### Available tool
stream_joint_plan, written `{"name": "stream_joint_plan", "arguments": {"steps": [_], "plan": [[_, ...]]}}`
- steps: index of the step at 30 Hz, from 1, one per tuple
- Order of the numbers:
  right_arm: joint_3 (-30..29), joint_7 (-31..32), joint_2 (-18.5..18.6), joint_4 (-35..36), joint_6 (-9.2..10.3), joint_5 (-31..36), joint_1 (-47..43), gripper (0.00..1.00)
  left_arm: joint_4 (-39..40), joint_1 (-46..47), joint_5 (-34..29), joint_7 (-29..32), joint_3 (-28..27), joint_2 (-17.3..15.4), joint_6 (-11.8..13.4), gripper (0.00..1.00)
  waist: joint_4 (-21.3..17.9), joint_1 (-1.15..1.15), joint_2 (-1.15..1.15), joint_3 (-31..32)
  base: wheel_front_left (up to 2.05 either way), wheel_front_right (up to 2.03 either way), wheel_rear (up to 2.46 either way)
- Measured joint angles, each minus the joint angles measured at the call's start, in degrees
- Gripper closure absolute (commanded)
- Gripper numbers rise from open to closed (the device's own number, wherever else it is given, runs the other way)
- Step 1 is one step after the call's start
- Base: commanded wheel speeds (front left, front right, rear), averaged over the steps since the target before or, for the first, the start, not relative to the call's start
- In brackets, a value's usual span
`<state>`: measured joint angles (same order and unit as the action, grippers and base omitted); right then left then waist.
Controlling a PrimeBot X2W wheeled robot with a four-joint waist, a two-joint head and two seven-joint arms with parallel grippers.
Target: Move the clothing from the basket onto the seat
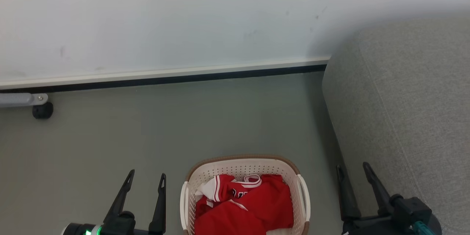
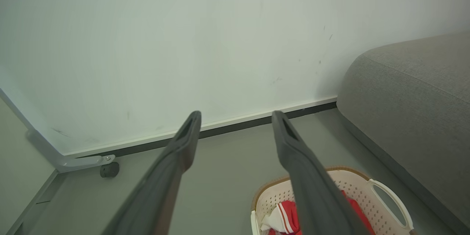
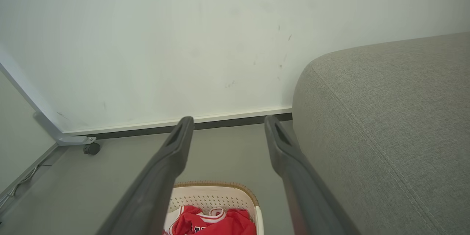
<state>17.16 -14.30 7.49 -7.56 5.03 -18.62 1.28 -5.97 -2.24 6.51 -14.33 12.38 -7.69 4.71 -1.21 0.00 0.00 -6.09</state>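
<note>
The cream basket (image 1: 191, 198) with its brown rim stands on the floor at the bottom middle of the head view. Red clothing (image 1: 253, 205) with white trim and black lettering lies crumpled inside it. The grey seat (image 1: 404, 110) rises at the right, just beside the basket. My left gripper (image 1: 147, 178) hangs open to the left of the basket, empty. My right gripper (image 1: 353, 169) hangs open at the seat's left edge, also empty. The basket (image 2: 352, 183) and clothing (image 2: 290, 214) show low in the left wrist view, and the clothing (image 3: 216, 224) shows low in the right wrist view.
A white wall (image 1: 165, 18) with a dark baseboard runs across the back. A grey metal leg with a black caster (image 1: 42, 110) sits at the far left by the wall. Grey-green floor (image 1: 165, 128) lies open between wall and basket.
</note>
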Motion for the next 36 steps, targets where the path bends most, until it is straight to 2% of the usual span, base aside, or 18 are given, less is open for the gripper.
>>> {"name": "stream_joint_plan", "arguments": {"steps": [15,36], "plan": [[-3.58,-0.41,0.49,3.47,0.00,0.00,9.54,0.00,-6.64,11.34,-2.87,1.23,3.99,0.18,-2.81,0.00,-1.01,0.01,0.00,-11.57,0.00,0.00,0.00],[-5.78,-0.41,-0.42,6.89,-0.79,-0.01,22.26,0.00,-18.81,28.14,-7.57,5.86,8.89,0.64,-6.75,0.00,-5.66,0.01,0.01,-28.35,0.00,0.00,0.00]]}}
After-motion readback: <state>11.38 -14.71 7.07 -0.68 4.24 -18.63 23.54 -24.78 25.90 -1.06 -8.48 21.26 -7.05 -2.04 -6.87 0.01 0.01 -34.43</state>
